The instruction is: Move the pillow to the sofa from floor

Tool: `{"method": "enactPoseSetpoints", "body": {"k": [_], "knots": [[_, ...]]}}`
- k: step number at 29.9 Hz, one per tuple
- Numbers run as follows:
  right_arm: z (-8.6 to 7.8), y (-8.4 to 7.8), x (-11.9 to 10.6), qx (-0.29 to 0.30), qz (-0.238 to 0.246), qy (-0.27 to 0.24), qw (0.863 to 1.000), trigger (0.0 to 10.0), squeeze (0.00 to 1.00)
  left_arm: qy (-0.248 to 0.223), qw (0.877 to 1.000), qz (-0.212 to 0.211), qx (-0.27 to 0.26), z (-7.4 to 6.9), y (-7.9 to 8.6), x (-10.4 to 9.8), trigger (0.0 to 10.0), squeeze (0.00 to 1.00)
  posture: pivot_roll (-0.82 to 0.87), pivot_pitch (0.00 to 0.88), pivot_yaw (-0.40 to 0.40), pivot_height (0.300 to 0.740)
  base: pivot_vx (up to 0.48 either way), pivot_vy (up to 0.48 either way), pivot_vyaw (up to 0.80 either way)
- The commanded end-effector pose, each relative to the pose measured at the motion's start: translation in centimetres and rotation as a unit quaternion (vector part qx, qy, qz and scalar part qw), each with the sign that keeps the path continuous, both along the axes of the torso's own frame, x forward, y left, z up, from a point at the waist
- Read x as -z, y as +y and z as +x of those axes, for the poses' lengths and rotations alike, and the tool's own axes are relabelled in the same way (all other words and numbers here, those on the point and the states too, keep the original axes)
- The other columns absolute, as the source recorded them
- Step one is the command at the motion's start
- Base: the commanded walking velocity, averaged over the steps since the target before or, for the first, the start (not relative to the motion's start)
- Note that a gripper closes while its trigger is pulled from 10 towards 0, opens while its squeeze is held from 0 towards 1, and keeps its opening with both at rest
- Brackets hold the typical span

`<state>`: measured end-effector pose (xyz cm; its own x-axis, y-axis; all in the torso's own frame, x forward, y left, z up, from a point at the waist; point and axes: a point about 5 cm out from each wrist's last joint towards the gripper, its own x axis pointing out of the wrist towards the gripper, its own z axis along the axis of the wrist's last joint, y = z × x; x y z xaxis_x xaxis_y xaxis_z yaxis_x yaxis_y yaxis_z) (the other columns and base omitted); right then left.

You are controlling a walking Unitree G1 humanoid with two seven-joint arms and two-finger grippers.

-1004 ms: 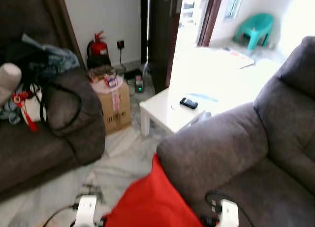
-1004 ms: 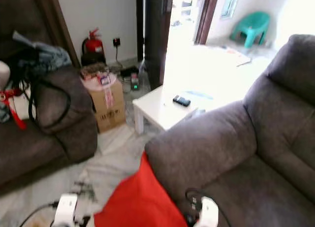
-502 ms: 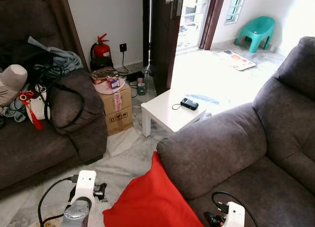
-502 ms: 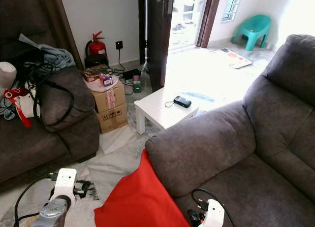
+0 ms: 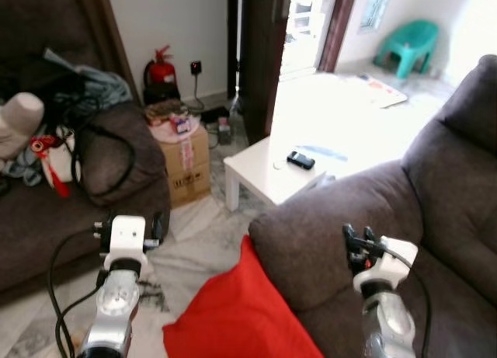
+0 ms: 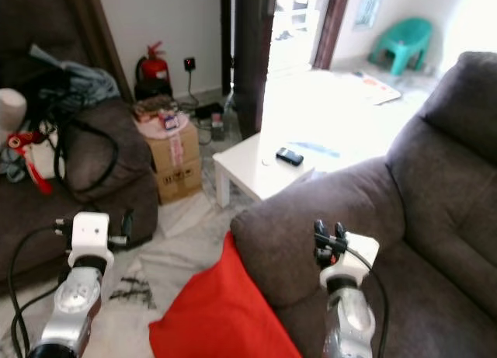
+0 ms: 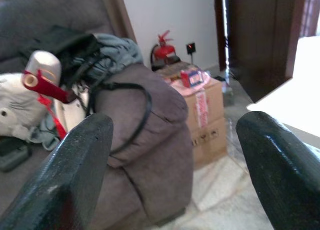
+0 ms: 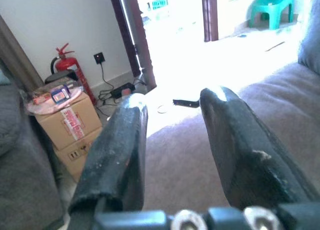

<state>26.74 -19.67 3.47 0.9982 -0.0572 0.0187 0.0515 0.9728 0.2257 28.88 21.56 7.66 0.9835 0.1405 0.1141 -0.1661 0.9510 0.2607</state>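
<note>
The red pillow (image 5: pixel 233 315) stands on the marble floor, leaning against the armrest of the grey sofa (image 5: pixel 435 218) on my right. My left gripper (image 5: pixel 128 224) is raised over the floor to the left of the pillow; the left wrist view shows its fingers (image 7: pixel 75 175) wide apart and open, with nothing between them. Level with the sofa's armrest, to the right of the pillow, my right gripper (image 5: pixel 357 238) is held up. Its fingers (image 8: pixel 120 145) are also open and empty, and neither gripper touches the pillow.
A low white table (image 5: pixel 268 179) with a black phone (image 5: pixel 300 160) stands beyond the armrest. A cardboard box (image 5: pixel 185 160) and a fire extinguisher (image 5: pixel 159 71) are near the wall. A second dark sofa (image 5: pixel 70 203) with bags and clothes is on the left.
Both arms have risen from the bottom edge, so the grippers now stand higher on either side of the pillow. The pillow has not moved.
</note>
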Motion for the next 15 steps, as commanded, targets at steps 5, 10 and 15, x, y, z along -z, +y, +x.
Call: {"method": "enactPoseSetpoints", "body": {"k": [5,10,15], "knots": [[0.6,-0.1,-1.7,0.010,-0.003,-0.037,0.999,10.0,0.00,-0.042,0.999,0.010,0.030,0.9,-1.3,-2.3,10.0,0.00,0.06,0.000,-0.046,0.740,0.000,0.000,0.00],[-0.2,1.3,-2.0,-0.030,-0.022,-0.039,0.999,10.0,0.00,-0.063,0.997,0.028,0.040,0.5,-1.7,-3.8,10.0,0.00,0.06,0.000,-0.052,0.740,0.000,0.000,0.00],[-0.3,1.5,-2.3,-0.031,-0.023,-0.035,0.999,10.0,0.00,-0.052,0.998,0.023,0.029,0.0,-1.7,-3.2,10.0,0.00,0.06,0.000,-0.056,0.740,0.000,0.000,0.00]]}}
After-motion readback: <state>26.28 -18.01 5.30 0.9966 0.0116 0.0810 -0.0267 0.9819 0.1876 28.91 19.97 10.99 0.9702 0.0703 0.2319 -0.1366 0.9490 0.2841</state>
